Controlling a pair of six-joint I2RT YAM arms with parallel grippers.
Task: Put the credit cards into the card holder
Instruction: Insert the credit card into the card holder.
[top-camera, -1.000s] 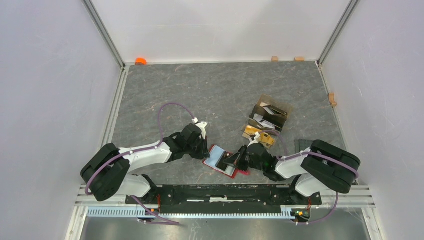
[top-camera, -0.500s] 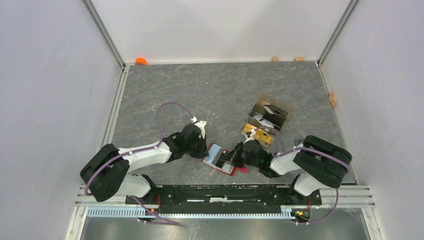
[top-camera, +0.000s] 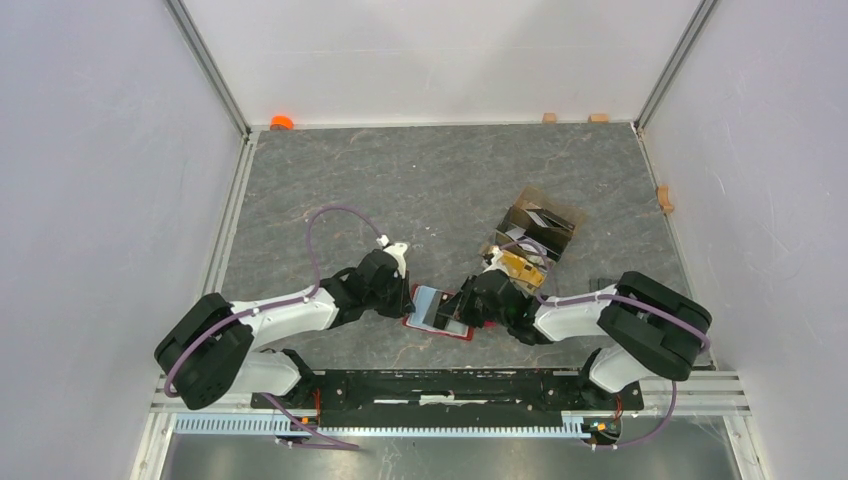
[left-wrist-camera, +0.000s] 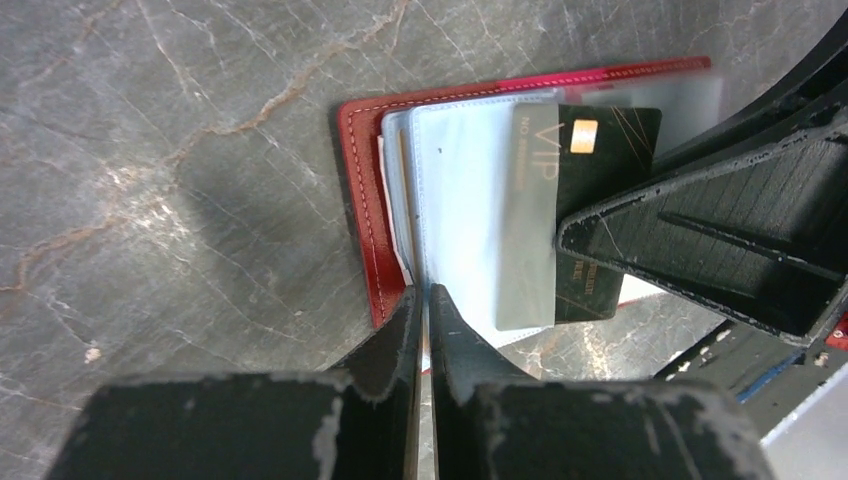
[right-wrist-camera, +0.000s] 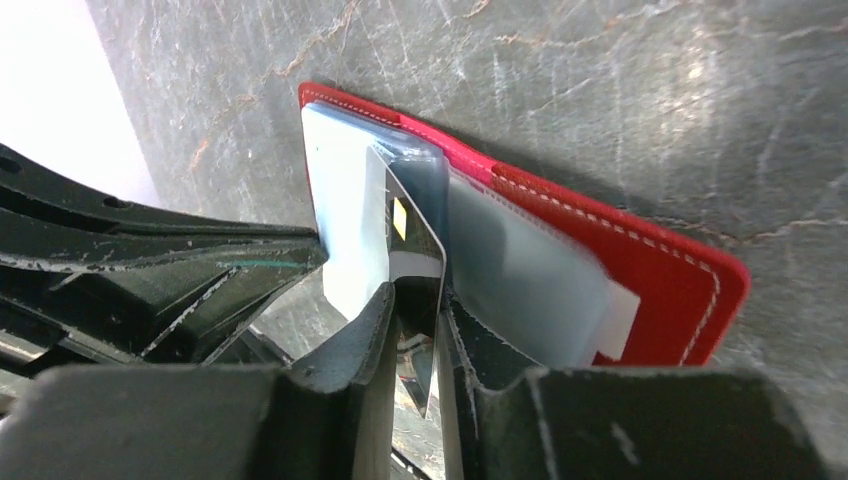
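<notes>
From above, the red leather-look card holder (top-camera: 430, 306) lies open on the grey marbled worktop (top-camera: 400, 190), just ahead of the arm bases. The left hand (top-camera: 405, 298) is at its left edge and the right hand (top-camera: 463, 308) over its right half. An orange-yellow flat piece (top-camera: 521, 268), possibly the orange card, lies outside the holder by the right forearm, beside the open cardboard box (top-camera: 541, 222). No light blue card can be picked out. Against the frame a second ago, the holder has turned from a slant to nearly square with the bases. The right hand has moved slightly forward over it, and the left arm has barely shifted.

The left wrist view shows the left hand's fingers pressed together on the near edge of a clear plastic sleeve (left-wrist-camera: 462, 200), pinning it. The dark plastic credit card (left-wrist-camera: 592, 165), marked VIP with a gold chip, has its left part under a frosted sleeve, while its right part is bare.

In the right wrist view, the right hand has its fingers slightly parted around that dark card's near end. The card's far end is tucked among the sleeves.

By this showing, the first card is partly seated and none is fully in. The other cards appear still to be done.
</notes>
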